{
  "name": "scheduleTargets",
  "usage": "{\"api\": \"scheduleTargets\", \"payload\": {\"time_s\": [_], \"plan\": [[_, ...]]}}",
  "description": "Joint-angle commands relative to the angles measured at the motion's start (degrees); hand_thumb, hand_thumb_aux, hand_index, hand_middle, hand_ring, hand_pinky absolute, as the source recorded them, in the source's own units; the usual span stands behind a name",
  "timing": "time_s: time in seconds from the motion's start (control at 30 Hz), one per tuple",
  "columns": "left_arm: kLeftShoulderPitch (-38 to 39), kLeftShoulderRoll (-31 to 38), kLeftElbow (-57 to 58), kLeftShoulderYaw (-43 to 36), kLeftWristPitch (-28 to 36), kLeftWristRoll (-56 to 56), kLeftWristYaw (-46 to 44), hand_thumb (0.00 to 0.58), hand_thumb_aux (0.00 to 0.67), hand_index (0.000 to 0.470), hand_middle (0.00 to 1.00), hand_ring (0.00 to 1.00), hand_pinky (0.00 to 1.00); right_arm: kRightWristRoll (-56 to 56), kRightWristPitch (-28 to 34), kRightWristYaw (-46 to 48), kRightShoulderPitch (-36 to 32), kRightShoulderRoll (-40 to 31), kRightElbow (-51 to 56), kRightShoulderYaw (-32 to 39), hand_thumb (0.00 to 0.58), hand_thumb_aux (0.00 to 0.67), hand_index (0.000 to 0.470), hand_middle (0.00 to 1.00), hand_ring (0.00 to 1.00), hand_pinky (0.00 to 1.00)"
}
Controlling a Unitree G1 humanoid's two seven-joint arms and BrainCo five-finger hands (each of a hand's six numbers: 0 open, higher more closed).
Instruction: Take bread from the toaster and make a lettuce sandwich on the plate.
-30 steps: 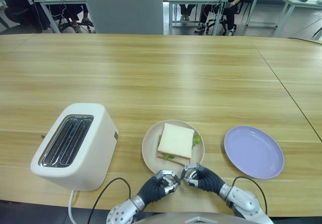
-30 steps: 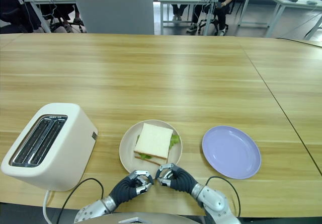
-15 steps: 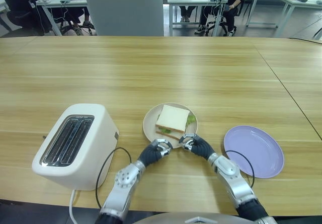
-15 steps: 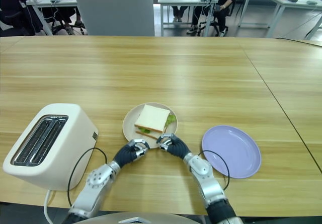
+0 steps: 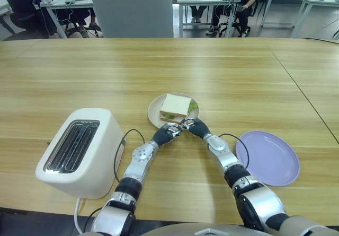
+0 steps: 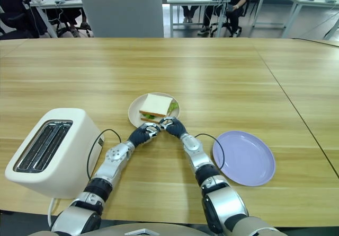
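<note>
Surface (image 5: 222,71): pale wood grain.
Toaster (image 5: 79,151): white, rounded, slots facing up, at left.
Purple plate (image 5: 267,159): round, smooth, at right.
Beige plate (image 5: 153,110): round, mid-surface, under the sandwich.
Sandwich (image 5: 175,105): square white bread, lay flat, lettuce at its right edge.
Left robot hand (image 5: 166,133): fingers curled against the beige plate's near rim.
Right robot hand (image 5: 195,127): curled, at the same rim.

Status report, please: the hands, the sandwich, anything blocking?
Left hand and right hand both closed, pushing on near rim of plate. Sandwich assembled on it, lettuce showing. Toaster and purple plate stand apart, nothing blocking.
</note>
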Motion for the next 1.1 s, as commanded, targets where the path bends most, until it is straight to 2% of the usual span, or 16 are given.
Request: {"api": "scheduleTargets", "payload": {"time_s": [0.03, 0.17, 0.3, 0.33, 0.37, 0.4, 0.43, 0.47, 0.5, 0.53, 0.57, 0.6, 0.63, 0.67, 0.87, 1.1], "plan": [[-0.5, -0.2, 3.4, 0.7, -1.8, 0.8, -0.2, 0.580, 0.670, 0.460, 1.00, 1.00, 1.00, -0.6, -1.5, -0.1, -1.0, 0.0, 3.8, -1.3, 0.580, 0.670, 0.460, 1.00, 1.00, 1.00], [1.3, -0.2, 2.5, 0.4, -2.8, 0.8, -1.2, 0.580, 0.670, 0.460, 1.00, 1.00, 1.00, -0.5, -2.5, 0.2, -0.6, -0.2, 3.9, -2.1, 0.580, 0.670, 0.460, 1.00, 1.00, 1.00], [8.2, -0.3, -6.7, -0.5, -2.3, -0.4, -3.4, 0.580, 0.670, 0.460, 1.00, 1.00, 1.00, 1.5, -1.3, 0.3, 4.5, 0.2, -3.1, -3.8, 0.580, 0.670, 0.460, 1.00, 1.00, 1.00], [11.4, -0.4, -11.2, -0.9, -1.7, -1.2, -4.2, 0.559, 0.544, 0.373, 1.00, 1.00, 1.00, 1.8, -0.9, 0.5, 7.6, 0.3, -7.9, -3.7, 0.580, 0.670, 0.460, 1.00, 1.00, 1.00], [14.8, -0.4, -16.2, -1.4, -0.7, -1.9, -4.9, 0.521, 0.457, 0.314, 1.00, 1.00, 1.00, 1.9, 0.0, 0.7, 11.2, 0.3, -13.8, -3.2, 0.580, 0.670, 0.460, 1.00, 1.00, 1.00], [18.2, -0.4, -21.3, -2.1, 0.1, -2.4, -5.4, 0.403, 0.300, 0.206, 1.00, 1.00, 1.00, 2.1, 1.3, 1.0, 15.2, 0.4, -20.1, -2.6, 0.563, 0.554, 0.381, 0.93, 0.93, 0.93], [22.3, -0.3, -27.0, -2.8, 1.1, -3.5, -5.9, 0.036, 0.021, 0.014, 1.00, 1.00, 1.00, 2.0, 2.3, 1.3, 19.8, 0.2, -27.6, -1.7, 0.480, 0.391, 0.269, 0.80, 0.80, 0.80], [26.4, -0.2, -33.4, -3.6, 2.4, -5.0, -6.5, 0.036, 0.021, 0.014, 1.00, 1.00, 1.00, 1.4, 3.3, 1.8, 24.8, -0.3, -35.5, -0.1, 0.480, 0.391, 0.269, 0.80, 0.80, 0.80], [30.1, -0.2, -38.8, -4.2, 3.6, -6.5, -6.8, 0.000, 0.000, 0.000, 1.00, 1.00, 1.00, 0.8, 4.1, 2.4, 29.2, -0.8, -42.2, 1.4, 0.000, 0.000, 0.000, 0.39, 0.39, 0.39], [33.1, -0.4, -43.3, -4.6, 4.9, -8.0, -6.8, 0.000, 0.000, 0.000, 1.00, 1.00, 1.00, 0.8, 4.9, 2.6, 32.9, -1.1, -47.7, 2.3, 0.000, 0.000, 0.000, 0.22, 0.22, 0.22], [35.9, -0.6, -47.6, -5.0, 6.2, -9.4, -6.5, 0.000, 0.000, 0.000, 0.85, 0.85, 0.85, 1.2, 6.0, 2.9, 36.3, -1.5, -52.8, 3.1, 0.000, 0.000, 0.000, 0.08, 0.08, 0.08], [38.0, -0.8, -50.8, -5.4, 7.0, -10.4, -6.2, 0.000, 0.000, 0.000, 0.48, 0.48, 0.48, 1.4, 6.5, 3.0, 39.1, -1.8, -56.8, 3.6, 0.000, 0.000, 0.000, 0.01, 0.01, 0.01], [39.6, -1.1, -53.4, -5.6, 7.5, -11.3, -5.9, 0.000, 0.000, 0.000, 0.48, 0.48, 0.48, 1.4, 6.5, 2.8, 41.4, -2.0, -60.1, 3.9, 0.000, 0.000, 0.000, 0.01, 0.01, 0.01], [40.9, -1.7, -55.9, -5.6, 8.3, -12.5, -5.2, 0.000, 0.000, 0.000, 0.00, 0.00, 0.00, 1.4, 6.5, 2.6, 43.4, -2.3, -63.3, 4.2, 0.000, 0.000, 0.000, 0.00, 0.00, 0.00], [43.2, -5.6, -64.9, -6.1, 10.7, -15.0, -0.2, 0.000, 0.000, 0.000, 0.00, 0.00, 0.00, 2.0, 4.7, 2.1, 46.7, -3.0, -75.9, 4.0, 0.000, 0.000, 0.000, 0.00, 0.00, 0.00], [40.0, -5.6, -72.1, -2.6, 14.1, -14.1, 5.6, 0.000, 0.000, 0.000, 0.00, 0.00, 0.00, 5.3, 5.7, 1.8, 42.6, -3.2, -72.9, 0.0, 0.000, 0.000, 0.000, 0.00, 0.00, 0.00]]}}
